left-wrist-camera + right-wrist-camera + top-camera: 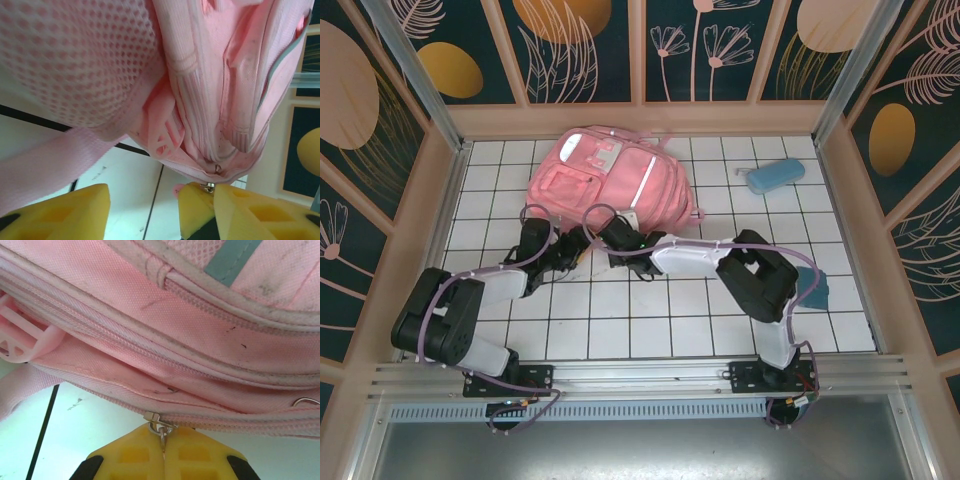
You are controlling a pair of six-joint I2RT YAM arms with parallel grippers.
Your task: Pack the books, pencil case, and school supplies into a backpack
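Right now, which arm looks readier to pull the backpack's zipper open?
Right. The right gripper is shut on the zipper pull of the backpack; the left gripper is open.

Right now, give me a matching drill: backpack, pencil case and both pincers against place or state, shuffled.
1 pink fabric backpack
2 light blue oblong pencil case
3 right pincer
4 left pincer

A shut on a small metal zipper pull
B far right of the white tiled table
C open
D far middle of the table

Pairs: 1-D, 2-B, 3-A, 4-C
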